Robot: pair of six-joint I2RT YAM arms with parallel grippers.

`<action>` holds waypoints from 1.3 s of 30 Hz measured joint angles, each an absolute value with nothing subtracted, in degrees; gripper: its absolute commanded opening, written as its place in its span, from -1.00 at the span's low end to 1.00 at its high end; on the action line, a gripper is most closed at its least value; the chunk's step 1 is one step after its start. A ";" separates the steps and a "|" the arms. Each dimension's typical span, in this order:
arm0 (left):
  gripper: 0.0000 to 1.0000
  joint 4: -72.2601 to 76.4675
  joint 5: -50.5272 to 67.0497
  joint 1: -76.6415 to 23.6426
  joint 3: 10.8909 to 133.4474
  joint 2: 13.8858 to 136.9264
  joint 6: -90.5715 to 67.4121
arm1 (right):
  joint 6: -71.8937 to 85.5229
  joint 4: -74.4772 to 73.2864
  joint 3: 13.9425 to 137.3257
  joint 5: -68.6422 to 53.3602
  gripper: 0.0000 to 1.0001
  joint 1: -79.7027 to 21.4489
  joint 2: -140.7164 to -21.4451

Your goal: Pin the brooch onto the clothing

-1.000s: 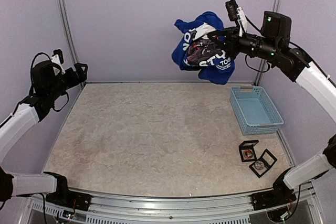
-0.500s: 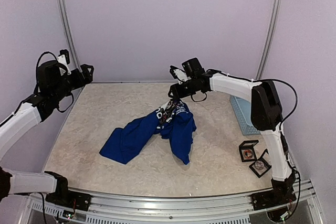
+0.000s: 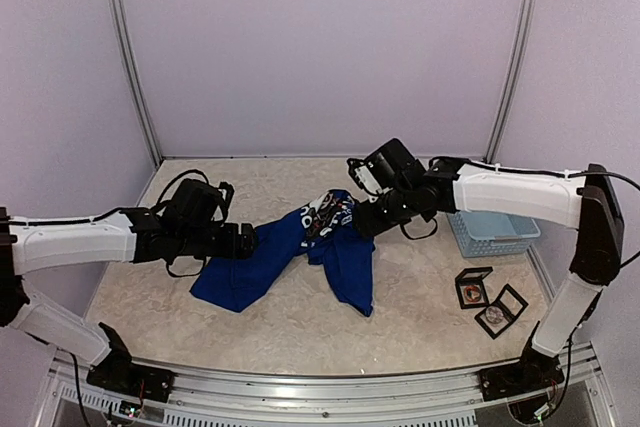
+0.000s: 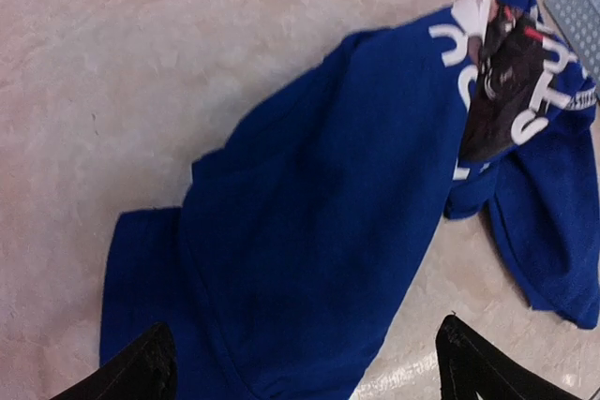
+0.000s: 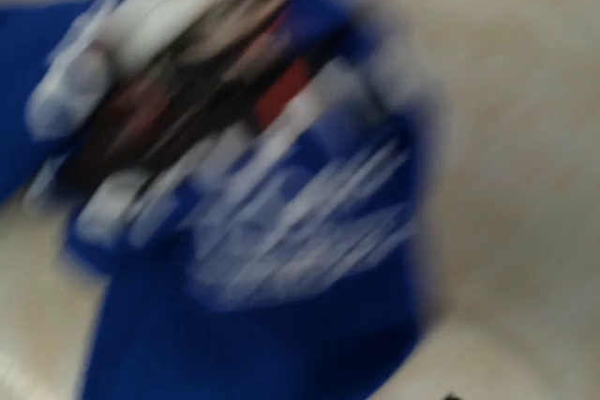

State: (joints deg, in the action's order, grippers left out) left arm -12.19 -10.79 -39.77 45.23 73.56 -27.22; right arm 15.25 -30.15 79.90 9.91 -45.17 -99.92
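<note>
At the near right of the counter (image 3: 300,347) lie two black-framed boxes (image 3: 473,288), close together. A small round piece shows inside each, too small to make out.

The royal-blue T-shirt (image 3: 250,267) lies crumpled in the middle of the counter. One part is spread toward the left and another hangs toward the near side. Its print (image 3: 325,215) of white letters around a dark picture is bunched up at the far right of the heap.

The left arm (image 3: 80,242) reaches in low from the left, and the left jaws sit at the shirt's left part. In the left wrist view they stand wide open, with the two dark fingertips (image 4: 141,372) far apart over the blue cloth (image 4: 319,213) and nothing between them. They do not touch the cloth.

The right arm (image 3: 520,192) comes in from the right, and the right jaws are at the shirt's far right edge, just beside the print. The right wrist view is badly blurred. It shows only the print and blue cloth (image 5: 234,344) close below, so I cannot tell whether the right jaws are open or closed.

A light-blue basket (image 3: 500,237) stands at the right edge, partly behind the right arm.
</note>
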 measured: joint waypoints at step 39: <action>-1.00 -19.49 -17.54 -40.23 62.26 63.57 -24.34 | 18.98 -32.60 79.83 10.81 -1.00 -37.43 -77.03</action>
